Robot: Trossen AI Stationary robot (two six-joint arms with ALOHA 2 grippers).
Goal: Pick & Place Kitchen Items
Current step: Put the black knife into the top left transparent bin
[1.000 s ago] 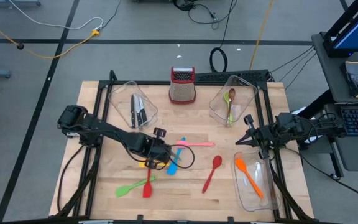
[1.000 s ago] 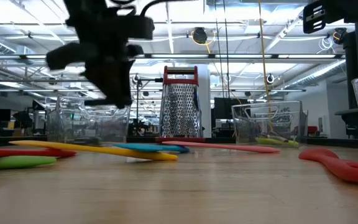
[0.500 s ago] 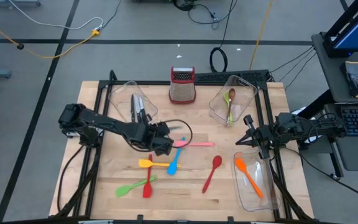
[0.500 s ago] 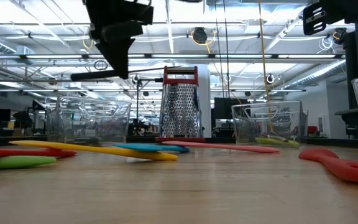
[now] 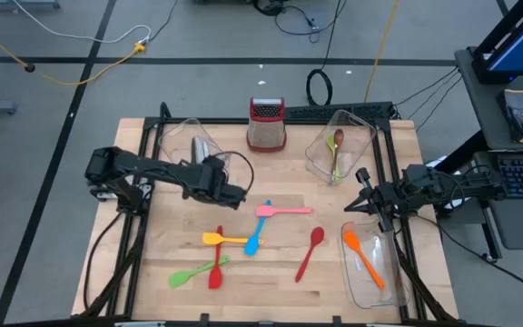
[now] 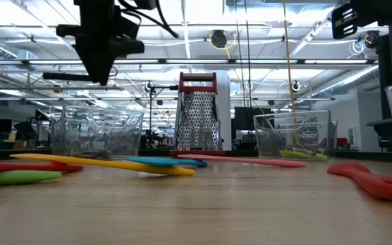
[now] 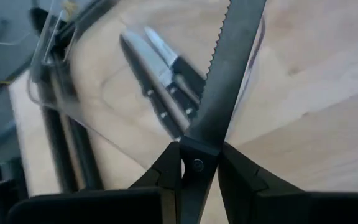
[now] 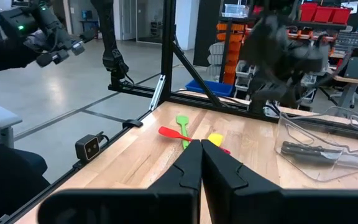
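Black serrated knife (image 7: 229, 74) clamped in left claw (image 7: 197, 168) above knife bin (image 5: 192, 154)

The left pincer (image 5: 234, 193) hangs beside a bin (image 5: 178, 136) holding knives (image 5: 200, 156); spatulas (image 5: 243, 238) lie on the tabletop (image 5: 271, 282) nearby.

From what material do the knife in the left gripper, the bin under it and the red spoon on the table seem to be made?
Knife: dark matte blade with a serrated edge, probably coated steel; the left gripper has its jaws clamped on it.
Bin: clear, glossy plastic; the knives inside show through its wall.
Red spoon: one uniform matte red piece, likely silicone or plastic.
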